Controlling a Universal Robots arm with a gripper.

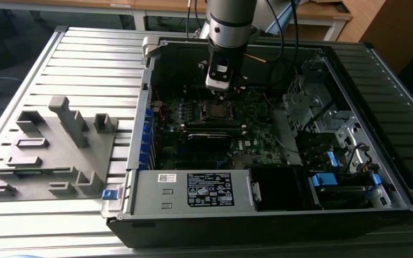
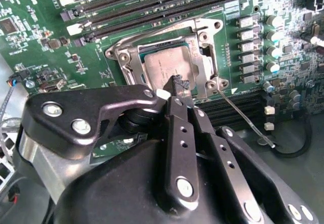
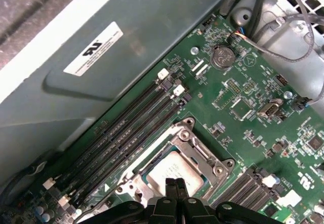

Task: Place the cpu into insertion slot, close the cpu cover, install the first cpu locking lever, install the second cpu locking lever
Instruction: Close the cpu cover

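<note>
1. The claw (image 2: 177, 84) has its fingers pressed together, hovering just above the cpu (image 2: 161, 66).
2. The cpu lies in the insertion slot (image 1: 214, 111), with the cpu cover (image 2: 126, 57) flat around it.
3. A white printed label (image 1: 210, 189) sits on the power supply box (image 1: 149, 196).

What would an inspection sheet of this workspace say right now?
Surface: slatted grey metal table carrying an open black computer case.
Job's things: small square grey-topped cpu seated, thin silver square cpu cover lying down around it; thin metal lever rod runs out from one corner.
Clutter: grey plate of upright blocks beside the case.
Grippers: gripper over the cpu, black fingers closed together.
Cables: black cables hang along the arm.
Surroundings: wooden desks behind.
</note>
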